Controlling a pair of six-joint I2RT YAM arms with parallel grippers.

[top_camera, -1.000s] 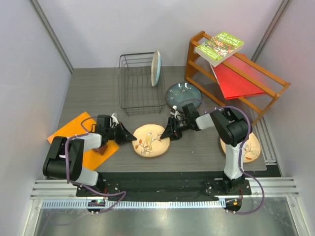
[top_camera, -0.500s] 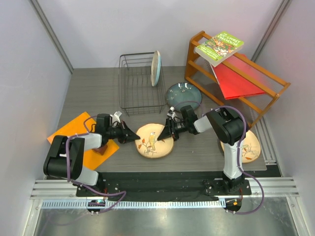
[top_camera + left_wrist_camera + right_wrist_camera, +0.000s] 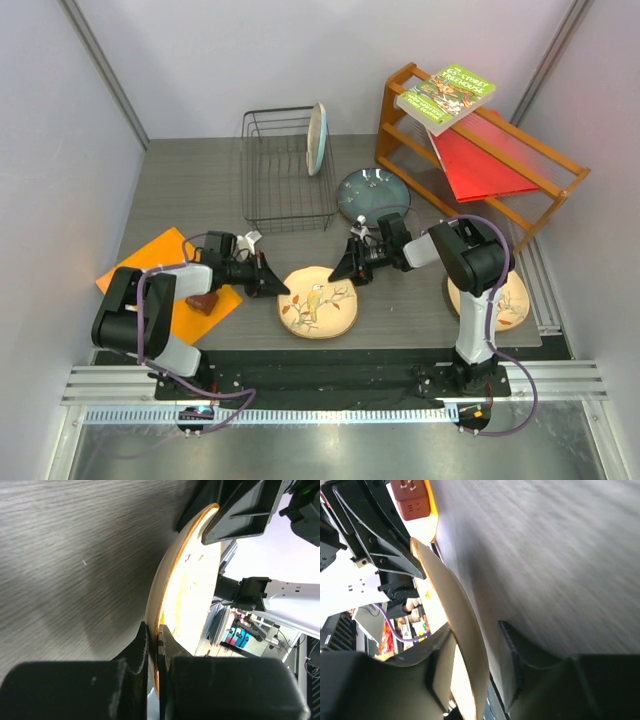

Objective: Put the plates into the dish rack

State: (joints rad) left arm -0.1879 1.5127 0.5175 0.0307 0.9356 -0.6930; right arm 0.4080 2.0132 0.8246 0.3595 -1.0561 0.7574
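My left gripper is shut on the left rim of a tan-orange bird plate, near the table's front middle. In the left wrist view both fingers pinch that plate at its edge. My right gripper is at the plate's far right rim. Its jaws stand apart, with the rim between them and a gap on each side. The black wire dish rack holds a cream and light-blue plate upright against its right side. A dark blue-grey plate lies beside the rack. Another tan-orange plate lies at the right.
An orange wooden shelf at the back right carries a green book and a red board. An orange mat with a small brown block lies at the left, under my left arm.
The tan-orange plate has shifted toward the near edge and slightly right, carried by my left gripper. My right gripper's jaws have widened a little around its rim.
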